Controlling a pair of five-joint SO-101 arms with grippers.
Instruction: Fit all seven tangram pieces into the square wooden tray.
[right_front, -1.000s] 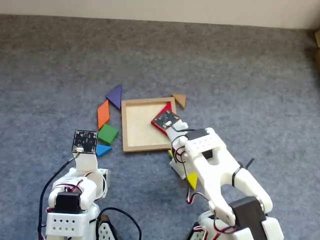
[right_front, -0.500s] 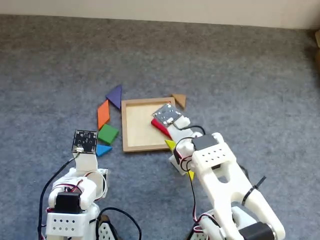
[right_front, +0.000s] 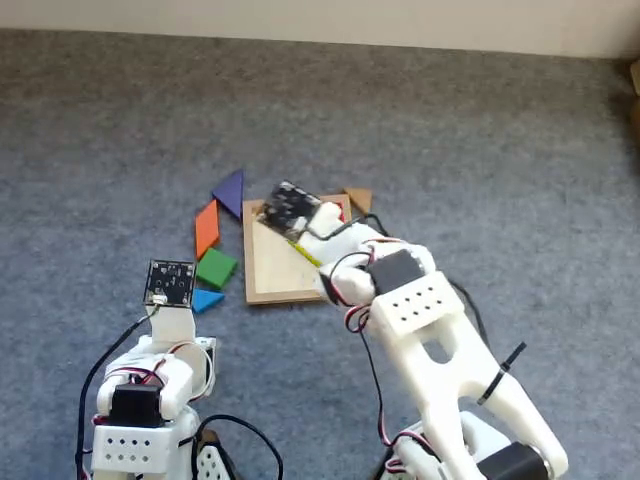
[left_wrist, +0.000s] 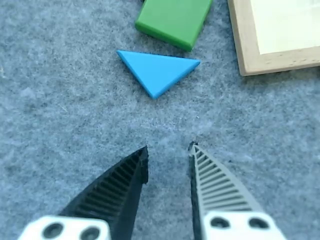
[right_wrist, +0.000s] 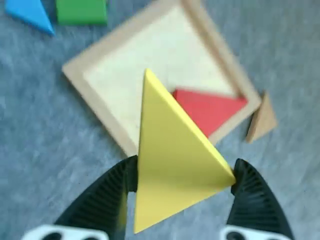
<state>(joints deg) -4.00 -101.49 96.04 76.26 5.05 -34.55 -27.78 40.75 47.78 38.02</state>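
The square wooden tray (right_front: 262, 293) lies mid-carpet, with a red triangle (right_wrist: 210, 107) in its far right corner. My right gripper (right_wrist: 182, 170) hangs over the tray (right_wrist: 75, 70), shut on a large yellow triangle (right_wrist: 175, 160), whose thin edge shows in the high view (right_front: 305, 252). A brown triangle (right_front: 358, 200) lies just outside the tray's far right corner. Left of the tray are a purple triangle (right_front: 230, 190), an orange parallelogram (right_front: 206, 227), a green square (right_front: 216, 268) and a blue triangle (left_wrist: 157, 71). My left gripper (left_wrist: 168, 150) is open above bare carpet, just short of the blue triangle.
Grey carpet surrounds everything, with wide free room beyond the tray and to its right. The right arm (right_front: 420, 310) stretches across the tray's near right corner. The left arm's base (right_front: 140, 400) stands at the near left.
My right arm has swung left and forward from the tray's near right corner to over the tray, carrying the yellow triangle. The left arm has stayed still.
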